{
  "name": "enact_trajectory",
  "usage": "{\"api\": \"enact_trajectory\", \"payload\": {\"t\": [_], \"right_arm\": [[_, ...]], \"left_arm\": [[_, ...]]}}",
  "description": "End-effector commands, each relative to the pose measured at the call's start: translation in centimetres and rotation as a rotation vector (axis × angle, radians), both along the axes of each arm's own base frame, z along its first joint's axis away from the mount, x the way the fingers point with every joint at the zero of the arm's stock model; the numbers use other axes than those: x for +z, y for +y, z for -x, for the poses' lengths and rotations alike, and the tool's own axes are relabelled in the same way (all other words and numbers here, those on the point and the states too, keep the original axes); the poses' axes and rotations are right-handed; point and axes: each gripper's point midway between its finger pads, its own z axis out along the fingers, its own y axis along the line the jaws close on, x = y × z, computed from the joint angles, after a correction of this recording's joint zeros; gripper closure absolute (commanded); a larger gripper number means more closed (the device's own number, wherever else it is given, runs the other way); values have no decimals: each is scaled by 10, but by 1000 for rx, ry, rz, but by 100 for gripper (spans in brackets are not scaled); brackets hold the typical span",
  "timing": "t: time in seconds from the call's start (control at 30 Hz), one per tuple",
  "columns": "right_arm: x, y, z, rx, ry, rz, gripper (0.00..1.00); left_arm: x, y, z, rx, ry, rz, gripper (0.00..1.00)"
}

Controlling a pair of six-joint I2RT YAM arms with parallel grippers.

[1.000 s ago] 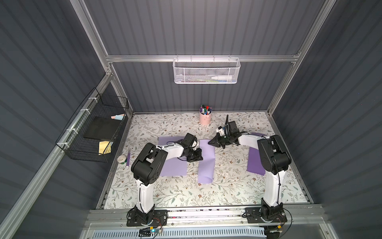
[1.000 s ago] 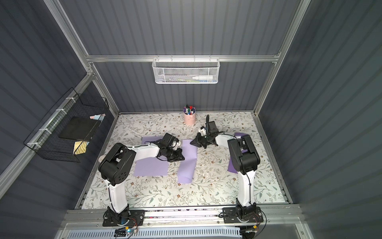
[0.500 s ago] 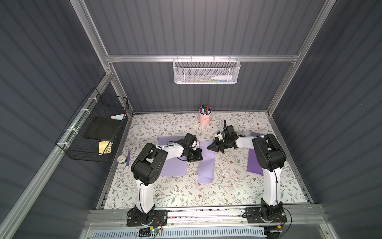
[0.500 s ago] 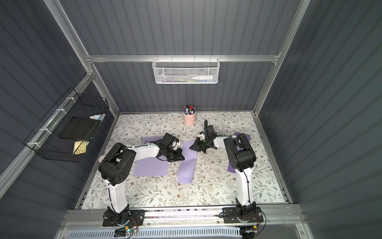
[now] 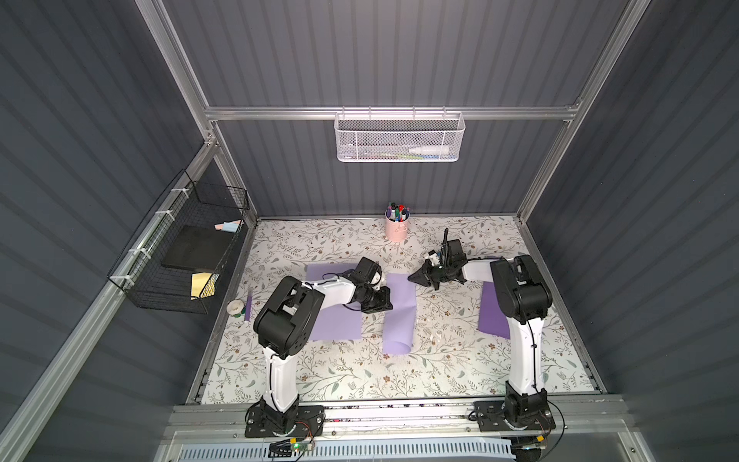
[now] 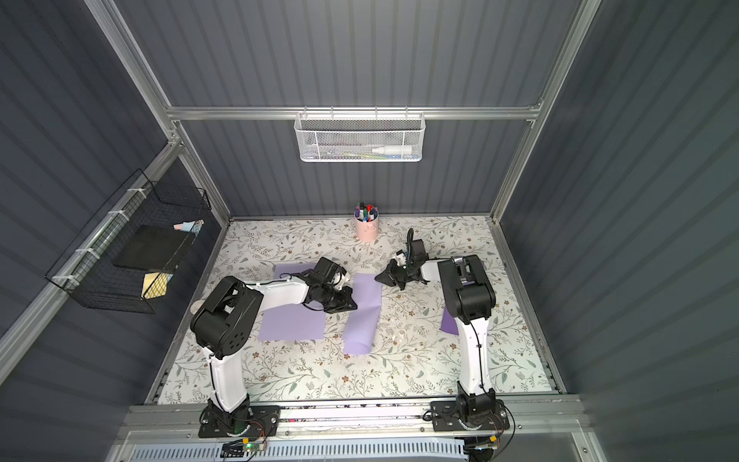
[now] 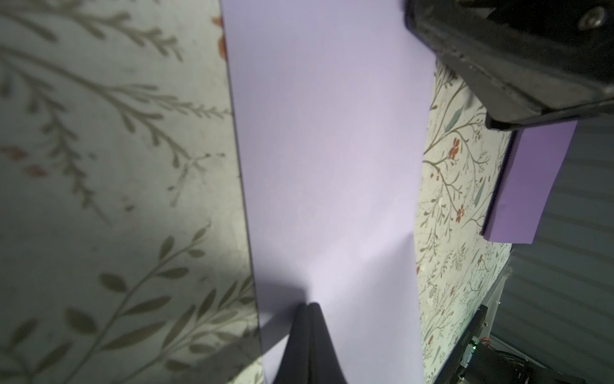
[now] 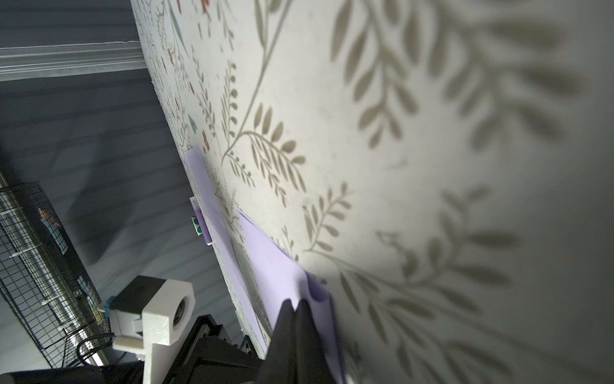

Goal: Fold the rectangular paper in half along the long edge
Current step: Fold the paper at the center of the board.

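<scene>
Paper (image 5: 398, 316), pale lilac, lies doubled into a long strip in front of the pink cup (image 5: 396, 230), its end away from the cup puffed open. Looks light, floppy, slippery: pin it at the edges. Left gripper (image 7: 309, 307) and right gripper (image 8: 295, 304) clenched, empty, pressing its cup-side half.
</scene>
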Motion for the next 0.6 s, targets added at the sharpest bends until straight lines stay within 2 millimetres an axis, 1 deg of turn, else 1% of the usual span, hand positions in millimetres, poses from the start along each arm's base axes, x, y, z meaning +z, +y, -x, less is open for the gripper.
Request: {"api": "enact_trajectory", "payload": {"t": [0.0, 0.1, 0.17, 0.27, 0.37, 0.43, 0.47, 0.57], "right_arm": [[-52, -43, 4, -115, 109, 203, 100], [-46, -57, 6, -131, 103, 249, 100], [-37, -64, 8, -134, 88, 263, 100], [-19, -71, 11, -140, 54, 286, 100], [1, -74, 15, -146, 16, 289, 100], [15, -71, 19, -143, -7, 264, 100], [20, -66, 22, -134, -16, 236, 100], [36, -43, 35, -71, -51, 191, 100]], "left_arm": [[-30, 23, 27, -10, 94, -120, 100], [-29, 23, 27, -12, 92, -123, 100], [-29, 24, 27, -13, 91, -124, 100], [-31, 24, 28, -12, 96, -126, 100], [-31, 24, 28, -12, 97, -127, 100], [-32, 24, 28, -13, 98, -128, 100], [-33, 24, 28, -13, 99, -129, 100], [-34, 24, 28, -13, 101, -130, 100]]}}
